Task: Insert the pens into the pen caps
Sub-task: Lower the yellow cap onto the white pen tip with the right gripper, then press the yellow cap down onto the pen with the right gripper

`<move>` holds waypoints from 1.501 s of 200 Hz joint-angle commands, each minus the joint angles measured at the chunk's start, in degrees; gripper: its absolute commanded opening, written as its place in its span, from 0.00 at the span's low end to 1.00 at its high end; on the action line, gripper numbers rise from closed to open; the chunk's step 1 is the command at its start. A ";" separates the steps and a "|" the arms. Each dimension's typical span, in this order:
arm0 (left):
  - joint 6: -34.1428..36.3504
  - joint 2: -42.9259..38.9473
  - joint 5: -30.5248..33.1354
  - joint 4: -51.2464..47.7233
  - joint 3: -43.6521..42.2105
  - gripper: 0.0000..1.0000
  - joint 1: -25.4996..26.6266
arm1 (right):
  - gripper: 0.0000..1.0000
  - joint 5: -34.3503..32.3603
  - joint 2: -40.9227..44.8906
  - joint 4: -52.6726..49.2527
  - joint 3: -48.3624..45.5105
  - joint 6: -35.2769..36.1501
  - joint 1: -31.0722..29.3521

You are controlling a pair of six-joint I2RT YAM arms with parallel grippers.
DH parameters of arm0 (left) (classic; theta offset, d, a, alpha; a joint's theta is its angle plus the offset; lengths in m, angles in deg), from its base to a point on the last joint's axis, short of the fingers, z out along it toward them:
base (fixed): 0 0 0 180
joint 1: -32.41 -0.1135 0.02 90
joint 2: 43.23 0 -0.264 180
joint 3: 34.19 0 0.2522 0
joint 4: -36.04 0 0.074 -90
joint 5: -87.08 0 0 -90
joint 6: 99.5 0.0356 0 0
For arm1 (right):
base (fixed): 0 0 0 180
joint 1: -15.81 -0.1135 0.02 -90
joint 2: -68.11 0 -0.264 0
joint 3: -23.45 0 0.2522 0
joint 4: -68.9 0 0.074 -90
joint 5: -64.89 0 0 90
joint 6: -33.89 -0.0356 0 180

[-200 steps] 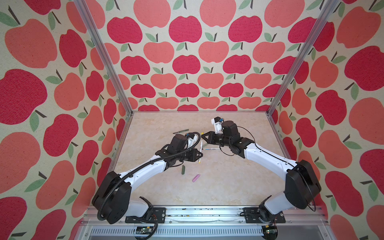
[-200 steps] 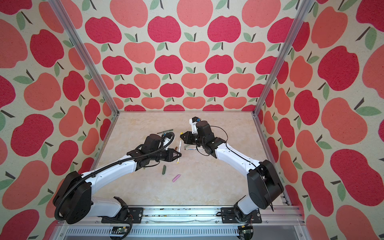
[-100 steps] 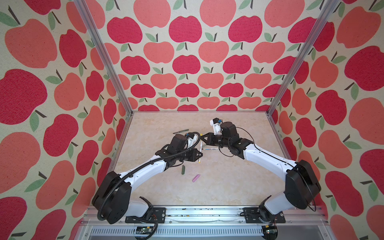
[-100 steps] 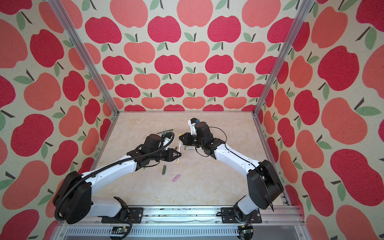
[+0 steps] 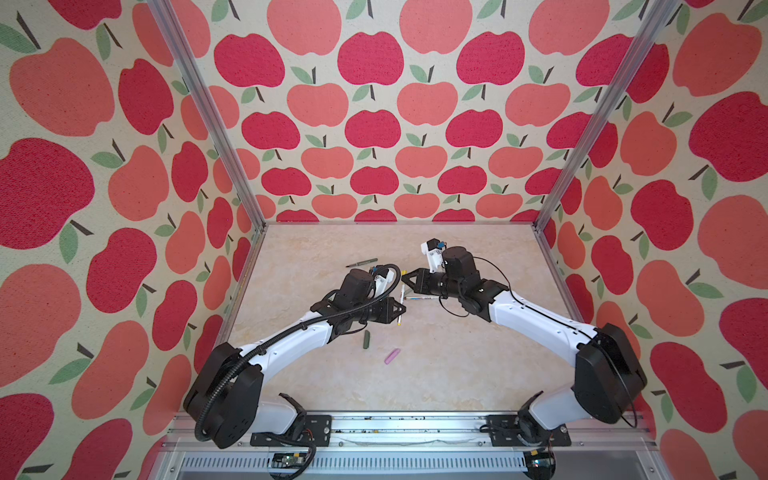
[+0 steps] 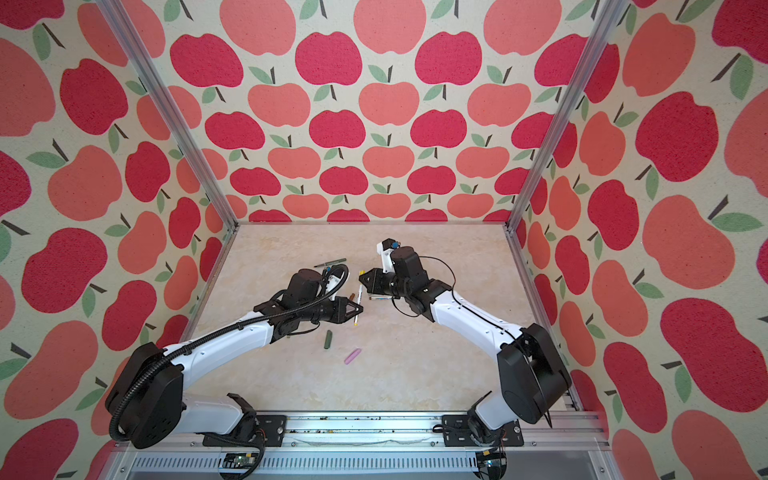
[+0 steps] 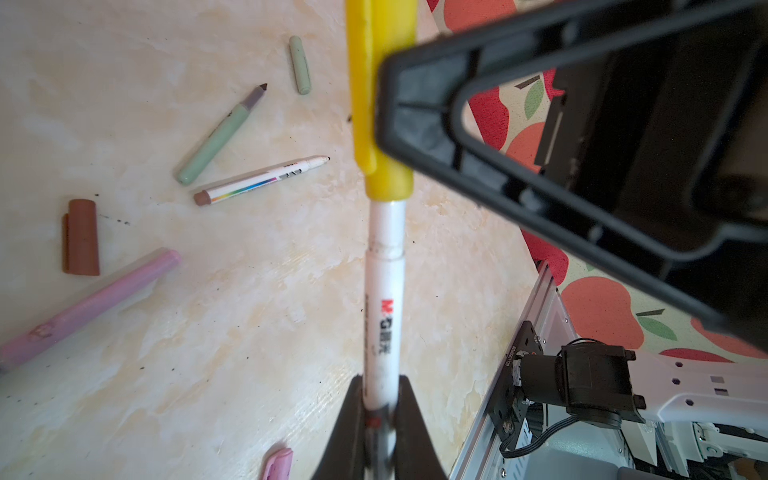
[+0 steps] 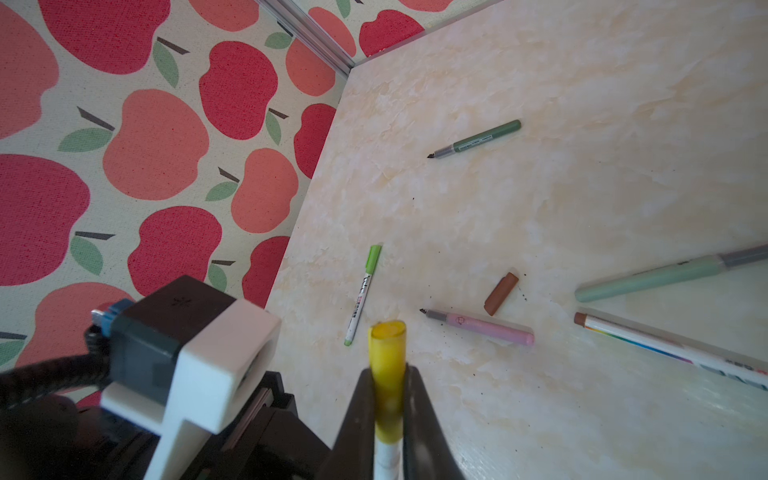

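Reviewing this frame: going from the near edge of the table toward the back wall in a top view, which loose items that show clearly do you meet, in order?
pink cap → dark green cap → white printed pen → dark green pen

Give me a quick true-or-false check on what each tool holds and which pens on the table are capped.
1. The left tool is shut on the white pen. True.
2. The right tool is open and empty. False: it is shut on the yellow cap, which covers that white pen's tip.
3. The brown cap lies loose on the table. True.
4. The pink pen wears its cap. False: its dark tip is bare, and the pink cap lies apart from it.
5. The lime cap is fitted on the lime-ended pen. True.
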 commanded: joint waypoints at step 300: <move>19.78 -9.31 -6.69 -16.12 2.29 0.04 -2.79 | 0.61 14.84 5.71 -10.95 6.20 12.00 5.40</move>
